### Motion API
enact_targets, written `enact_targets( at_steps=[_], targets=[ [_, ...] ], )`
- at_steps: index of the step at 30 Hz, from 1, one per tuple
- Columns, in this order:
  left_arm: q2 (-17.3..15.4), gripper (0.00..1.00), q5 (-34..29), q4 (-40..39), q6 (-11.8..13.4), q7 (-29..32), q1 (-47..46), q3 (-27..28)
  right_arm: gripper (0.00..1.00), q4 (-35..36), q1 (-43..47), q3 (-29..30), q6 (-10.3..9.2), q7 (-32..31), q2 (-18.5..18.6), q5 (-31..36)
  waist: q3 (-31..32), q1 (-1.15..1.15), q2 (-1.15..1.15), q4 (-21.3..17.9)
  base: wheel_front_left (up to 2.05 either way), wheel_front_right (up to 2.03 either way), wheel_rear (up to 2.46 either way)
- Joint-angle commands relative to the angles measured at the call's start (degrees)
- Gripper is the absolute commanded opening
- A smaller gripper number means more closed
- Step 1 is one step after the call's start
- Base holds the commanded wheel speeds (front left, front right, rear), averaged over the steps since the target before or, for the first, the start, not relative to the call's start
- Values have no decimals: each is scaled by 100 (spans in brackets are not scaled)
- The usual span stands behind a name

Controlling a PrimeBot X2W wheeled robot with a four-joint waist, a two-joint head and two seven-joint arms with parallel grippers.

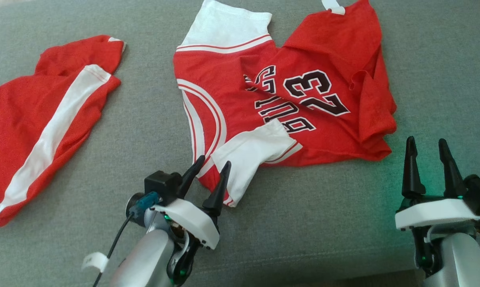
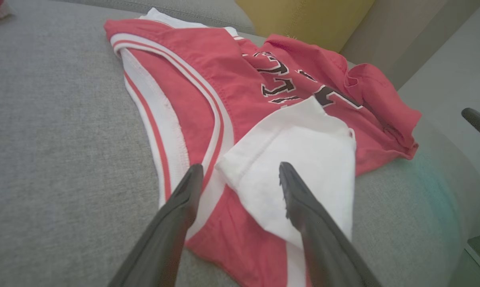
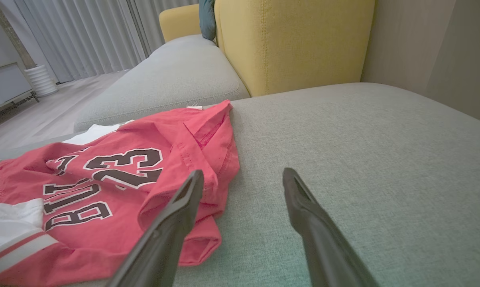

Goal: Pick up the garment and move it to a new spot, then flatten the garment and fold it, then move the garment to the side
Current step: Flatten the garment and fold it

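Head view has the crumpled red shirt [image 1: 280, 99] lying mid-cushion on the grey sofa [image 1: 303, 231], with red shorts [image 1: 44, 119] well apart on its left. My left gripper [image 1: 215, 160] is spread wide, straddling the white sleeve [image 1: 252, 155]. My right gripper [image 1: 426, 139], equally wide and empty, sits near the bunched hem, over bare cushion. My worry is pinching only the sleeve, so the shirt lifts lopsided and drags.

Cushion [image 1: 144, 119] bare btwn jersey [image 1: 288, 91] & red garment [image 1: 32, 119], also right of jersey (yellow backrest [image 3: 296, 44] blocks beyond).
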State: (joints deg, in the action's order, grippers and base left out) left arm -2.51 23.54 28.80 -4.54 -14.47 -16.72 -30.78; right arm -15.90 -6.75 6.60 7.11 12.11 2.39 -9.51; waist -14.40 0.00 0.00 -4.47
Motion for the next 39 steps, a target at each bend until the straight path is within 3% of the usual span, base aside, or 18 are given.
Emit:
enact_targets(
  at_steps=[1,20,21,23,24,31,39],
  targets=[
    [-37,100,38,-107,-10,-52,-200,136,100,139,-186,-104,37,73,49,12,-11,0,0,-11,0,0,0],
    [-37,98,208,183,-83,-52,-493,-63,100,8,-279,-149,37,160,49,-10,-110,0,0,-146,0,0,0],
    [-37,59,212,175,-89,-52,-493,-66,100,2,-281,-149,37,163,49,-10,-111,0,0,-147,0,0,0],
    [-37,4,197,136,-97,-52,-499,-59,100,-13,-282,-142,37,167,49,-7,-105,0,0,-144,0,0,0],
    [-37,0,189,115,-98,-52,-495,-52,100,-21,-280,-136,37,169,49,-5,-98,0,0,-140,0,0,0],
    [-37,0,130,-76,-106,-52,-436,23,100,-84,-278,-99,37,170,49,25,-14,0,0,-54,0,0,0],
    [-37,0,35,-1007,-25,-52,-164,513,100,-188,-375,-24,37,-6,49,-90,194,0,0,137,0,0,0]
  ],
)
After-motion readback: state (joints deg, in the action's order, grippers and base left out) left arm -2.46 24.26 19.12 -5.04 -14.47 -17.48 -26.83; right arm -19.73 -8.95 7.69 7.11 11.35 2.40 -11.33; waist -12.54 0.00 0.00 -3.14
